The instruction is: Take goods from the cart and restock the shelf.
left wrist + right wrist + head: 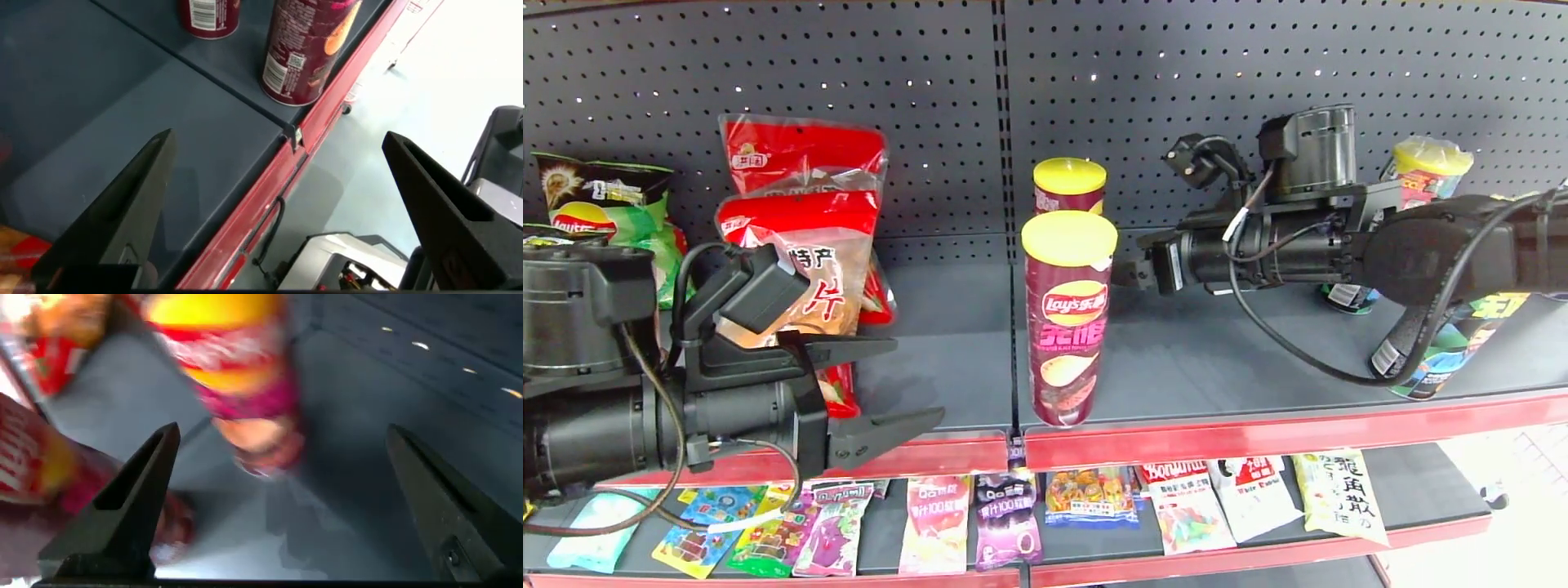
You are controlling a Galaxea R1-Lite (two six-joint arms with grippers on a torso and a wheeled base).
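Two maroon chip cans with yellow lids stand on the grey shelf point(1217, 359). The front can point(1068, 318) is at the shelf's red lip and the rear can point(1069, 184) is right behind it. My right gripper point(1125, 273) hovers over the shelf just right of the cans. In the right wrist view it point(278, 506) is open, with a blurred can point(237, 376) ahead of its fingers. My left gripper point(903, 388) hangs open and empty at the shelf's front edge, left of the front can. The left wrist view shows it point(278, 196) above the red lip, with both cans point(302, 49) beyond.
Red snack bags point(805, 237) lean on the pegboard behind my left gripper, with a green chip bag point(613, 204) farther left. Another yellow-lidded can point(1425, 171) and at least one more chip can sit behind my right arm. Several candy bags point(1013, 514) line the lower shelf.
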